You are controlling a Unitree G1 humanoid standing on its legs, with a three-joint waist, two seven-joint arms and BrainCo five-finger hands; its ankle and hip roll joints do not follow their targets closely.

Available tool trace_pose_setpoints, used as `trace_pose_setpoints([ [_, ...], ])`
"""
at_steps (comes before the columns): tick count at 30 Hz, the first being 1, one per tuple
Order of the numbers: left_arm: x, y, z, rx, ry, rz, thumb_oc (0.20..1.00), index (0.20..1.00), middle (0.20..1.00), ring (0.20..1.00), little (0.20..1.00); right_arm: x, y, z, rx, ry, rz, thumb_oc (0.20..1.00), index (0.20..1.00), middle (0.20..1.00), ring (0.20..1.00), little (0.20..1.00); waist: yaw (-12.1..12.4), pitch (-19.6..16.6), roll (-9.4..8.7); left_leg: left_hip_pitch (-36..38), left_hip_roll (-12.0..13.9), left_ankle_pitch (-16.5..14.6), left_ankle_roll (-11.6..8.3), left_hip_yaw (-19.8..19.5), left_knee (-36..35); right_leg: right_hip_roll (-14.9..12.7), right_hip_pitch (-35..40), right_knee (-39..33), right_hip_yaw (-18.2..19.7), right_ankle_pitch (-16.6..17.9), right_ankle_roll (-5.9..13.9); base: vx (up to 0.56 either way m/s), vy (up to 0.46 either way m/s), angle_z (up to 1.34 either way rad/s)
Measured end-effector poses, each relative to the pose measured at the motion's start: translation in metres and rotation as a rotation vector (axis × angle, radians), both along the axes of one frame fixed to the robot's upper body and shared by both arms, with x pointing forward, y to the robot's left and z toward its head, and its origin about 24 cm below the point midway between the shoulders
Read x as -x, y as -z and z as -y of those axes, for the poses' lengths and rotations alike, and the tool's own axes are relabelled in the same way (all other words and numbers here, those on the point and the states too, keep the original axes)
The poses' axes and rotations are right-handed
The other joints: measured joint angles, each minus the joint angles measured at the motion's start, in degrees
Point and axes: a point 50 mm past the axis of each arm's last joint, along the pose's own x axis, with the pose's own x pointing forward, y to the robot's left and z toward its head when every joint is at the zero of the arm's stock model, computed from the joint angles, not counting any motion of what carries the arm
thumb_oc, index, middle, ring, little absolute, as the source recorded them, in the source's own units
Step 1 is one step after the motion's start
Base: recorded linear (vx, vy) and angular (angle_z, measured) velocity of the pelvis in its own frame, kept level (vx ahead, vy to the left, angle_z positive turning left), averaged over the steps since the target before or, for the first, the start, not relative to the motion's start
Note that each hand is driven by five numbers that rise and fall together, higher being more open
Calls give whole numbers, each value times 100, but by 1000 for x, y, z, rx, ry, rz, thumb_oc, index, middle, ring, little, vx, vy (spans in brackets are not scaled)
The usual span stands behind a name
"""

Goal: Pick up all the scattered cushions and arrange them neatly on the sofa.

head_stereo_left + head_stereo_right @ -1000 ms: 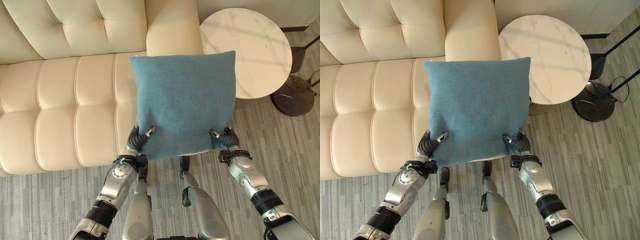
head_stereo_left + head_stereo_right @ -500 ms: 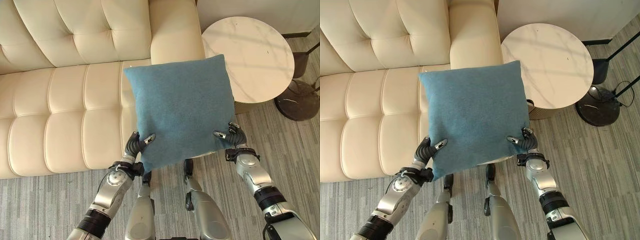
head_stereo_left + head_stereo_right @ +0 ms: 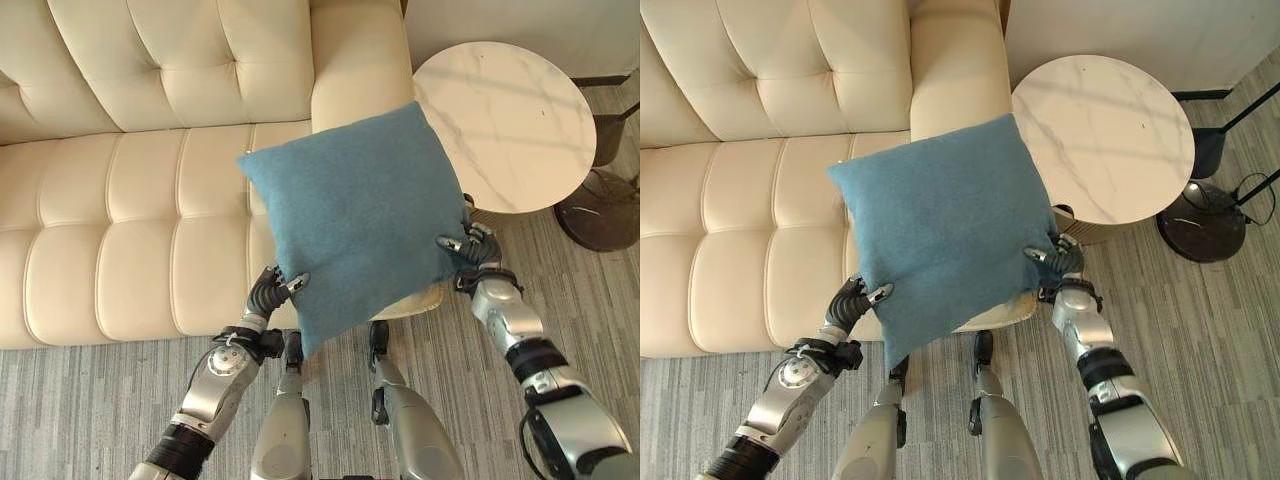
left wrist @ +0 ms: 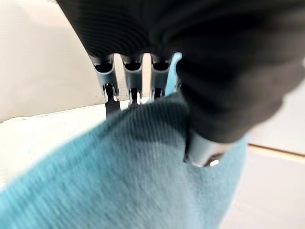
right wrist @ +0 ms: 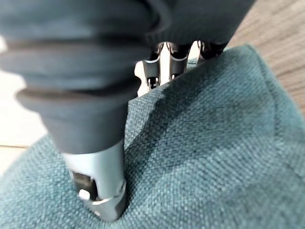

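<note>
I hold a square blue cushion (image 3: 355, 215) in the air over the right end of the cream tufted sofa (image 3: 120, 230), tilted with its left near corner lowest. My left hand (image 3: 268, 292) pinches that near-left corner, thumb on top and fingers underneath. My right hand (image 3: 468, 247) props up the near-right corner with its fingers spread. In the left wrist view the thumb (image 4: 205, 148) presses into the blue cloth (image 4: 128, 176). In the right wrist view the thumb (image 5: 97, 186) rests on the cushion (image 5: 205, 143).
A round white marble side table (image 3: 510, 120) stands right of the sofa arm (image 3: 360, 50). A dark lamp base (image 3: 600, 205) sits on the grey wood floor (image 3: 90, 400) further right. The sofa seat to the left lies bare.
The cushion has tilted, its right side rising and left near corner dropping. My right hand has lifted toward the side table. The camera has shifted, showing more of the sofa back.
</note>
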Motion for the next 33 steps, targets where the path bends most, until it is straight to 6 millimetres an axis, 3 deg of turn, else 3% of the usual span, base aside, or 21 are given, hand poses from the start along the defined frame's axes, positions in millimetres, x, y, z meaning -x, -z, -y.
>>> trace_pose_setpoints([
  [7,2,0,-5,-16,-4,-3,200,200,200,200,200,4,9,-7,-24,-20,-15,1000,1000,1000,1000,1000,46,-3,5,-10,-1,8,3,1,-2,-2,-30,0,-5,-11,-10,0,0,0],
  [11,2,0,-10,-11,-28,-3,200,200,200,200,200,10,26,-29,-104,-114,-53,1000,1000,1000,1000,1000,55,-8,13,-13,6,7,2,1,-2,4,-26,0,-9,-17,-19,0,0,0],
  [12,2,0,-10,-8,-31,-2,200,200,200,200,200,13,27,-32,-138,-133,-48,526,526,526,526,526,61,-15,19,-11,6,6,1,-2,-2,5,-19,0,-10,-17,-19,0,0,0],
  [13,2,0,-10,-6,-32,-2,200,200,200,200,200,13,28,-32,-153,-141,-47,200,200,200,200,200,63,-24,17,-9,6,6,1,-2,-2,4,-16,0,-12,-17,-19,33,-23,0],
  [25,4,16,-18,27,-110,-66,200,200,200,200,200,39,52,-60,-374,-338,-71,200,200,200,200,200,203,-197,19,-48,8,-15,-27,-36,2,-3,-6,0,-62,-43,-54,-2,3,2],
  [33,3,13,-25,64,-151,-60,200,200,200,200,200,56,62,-71,-525,-363,-65,200,200,200,200,200,270,-264,-13,-81,-12,30,-19,-137,10,-30,-1,1,-178,-46,-30,-14,42,9],
])
